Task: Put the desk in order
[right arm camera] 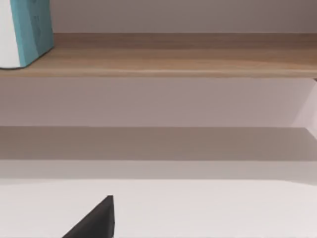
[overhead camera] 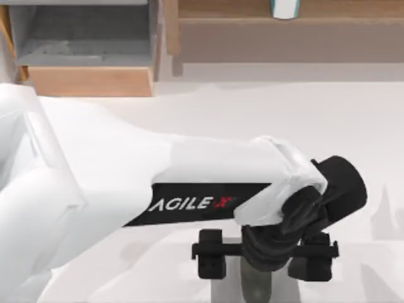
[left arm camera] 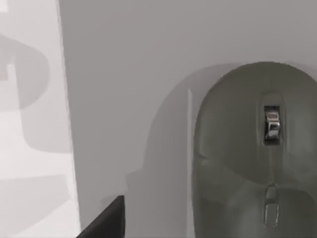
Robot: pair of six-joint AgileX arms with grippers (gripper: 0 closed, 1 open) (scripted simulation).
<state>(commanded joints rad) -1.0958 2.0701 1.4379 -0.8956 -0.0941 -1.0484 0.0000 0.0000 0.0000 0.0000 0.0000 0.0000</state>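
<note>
White desk (overhead camera: 284, 120) spreading across the top view as the widest surface, plain and flat, with light wooden shelf units along its far edge. At the far left corner, an open wooden box unit (overhead camera: 88, 50) with a grey interior, nothing discernible inside. Along the far edge toward the right, a long wooden shelf (overhead camera: 284, 25) carrying a teal-and-white container (overhead camera: 284, 7), upright on the board; same container (right arm camera: 27, 32) seen from the right wrist view standing at one end of the shelf (right arm camera: 173, 59), contents not discernible. Near the desk's near edge, a grey mouse pad (left arm camera: 129, 74) lying flat, with a dark grey mouse (left arm camera: 257, 153) resting on it, scroll wheel up. Left arm (overhead camera: 126, 183) reaching from the left side across the desk, AgileX lettering on its flank, left gripper (overhead camera: 264, 255) hanging directly above the mouse (overhead camera: 255, 284), black fingers (overhead camera: 211, 255) spread wide to either side of it, apart from its body, pinching nothing. 1 dark fingertip (left arm camera: 106, 220) visible in the left wrist view over the pad beside the mouse. Right gripper facing the shelf, 1 black finger (right arm camera: 96, 220) at the frame edge above the white desk top (right arm camera: 198, 208); spread of its fingers impossible to tell.
</note>
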